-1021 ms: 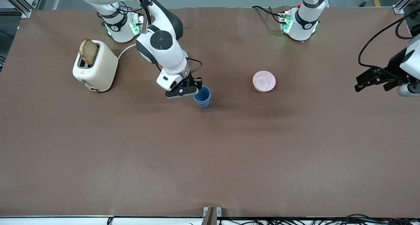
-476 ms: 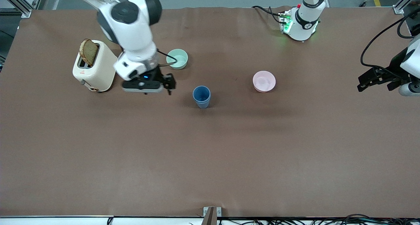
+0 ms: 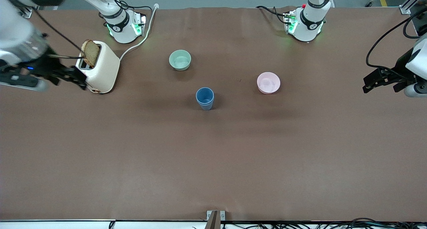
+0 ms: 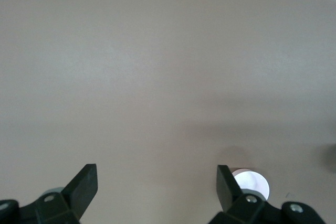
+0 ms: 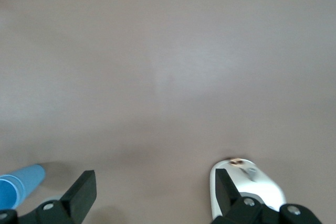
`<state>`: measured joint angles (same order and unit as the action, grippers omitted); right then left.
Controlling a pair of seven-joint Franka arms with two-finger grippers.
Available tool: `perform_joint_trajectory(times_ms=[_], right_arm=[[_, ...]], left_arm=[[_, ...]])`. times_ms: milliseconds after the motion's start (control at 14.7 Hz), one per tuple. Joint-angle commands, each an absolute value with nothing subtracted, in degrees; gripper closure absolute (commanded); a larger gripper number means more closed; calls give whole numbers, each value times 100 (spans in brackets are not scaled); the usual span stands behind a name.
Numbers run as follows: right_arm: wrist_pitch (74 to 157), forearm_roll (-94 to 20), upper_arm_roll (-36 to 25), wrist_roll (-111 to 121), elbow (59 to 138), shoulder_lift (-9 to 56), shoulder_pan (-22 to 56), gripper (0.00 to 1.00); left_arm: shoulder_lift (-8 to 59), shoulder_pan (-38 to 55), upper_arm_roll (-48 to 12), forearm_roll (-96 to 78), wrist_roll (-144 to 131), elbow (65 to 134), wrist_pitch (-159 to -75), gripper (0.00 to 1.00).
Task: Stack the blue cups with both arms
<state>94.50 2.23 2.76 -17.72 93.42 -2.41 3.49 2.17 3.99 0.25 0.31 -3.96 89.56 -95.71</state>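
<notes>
One blue cup (image 3: 204, 98) stands upright at the middle of the table. No second cup shows apart from it, and I cannot tell whether another is nested in it. It also shows in the right wrist view (image 5: 18, 187). My right gripper (image 3: 70, 81) is open and empty, up in the air beside the toaster at the right arm's end; its open fingers show in the right wrist view (image 5: 154, 190). My left gripper (image 3: 378, 83) waits open and empty over the left arm's end of the table; it also shows in the left wrist view (image 4: 156, 184).
A cream toaster (image 3: 100, 72) with a bread slice (image 3: 90, 52) stands at the right arm's end; it shows in the right wrist view (image 5: 247, 182). A mint-green bowl (image 3: 180, 59) lies farther than the cup. A pink bowl (image 3: 268, 82) lies toward the left arm's end.
My right gripper has left the blue cup and swung away to the toaster at the right arm's end, uncovering the mint-green bowl. The cup has stayed in place. The left arm barely moved.
</notes>
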Motion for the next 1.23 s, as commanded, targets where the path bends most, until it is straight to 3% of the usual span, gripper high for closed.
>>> perform_joint_trajectory(times_ms=[0, 204, 681, 953, 1157], right_arm=[[8687, -52, -288, -1224, 8660, -167, 378, 0], [7833, -263, -729, -879, 8175, -193, 369, 0], [7875, -237, -642, -369, 7973, 17, 114, 0], [7840, -185, -134, -316, 7892, 44, -96, 0], [7831, -237, -132, -316, 7910, 44, -158, 0]], left_arm=[[211, 325, -97, 18, -457, 8816, -9483, 0], [202, 316, -105, 26, -405, 8824, -9475, 0], [149, 299, -105, 26, -360, 8763, -9405, 0], [176, 343, -114, 53, -404, 8710, -9396, 0], [185, 325, -123, 18, -387, 8640, -9396, 0]])
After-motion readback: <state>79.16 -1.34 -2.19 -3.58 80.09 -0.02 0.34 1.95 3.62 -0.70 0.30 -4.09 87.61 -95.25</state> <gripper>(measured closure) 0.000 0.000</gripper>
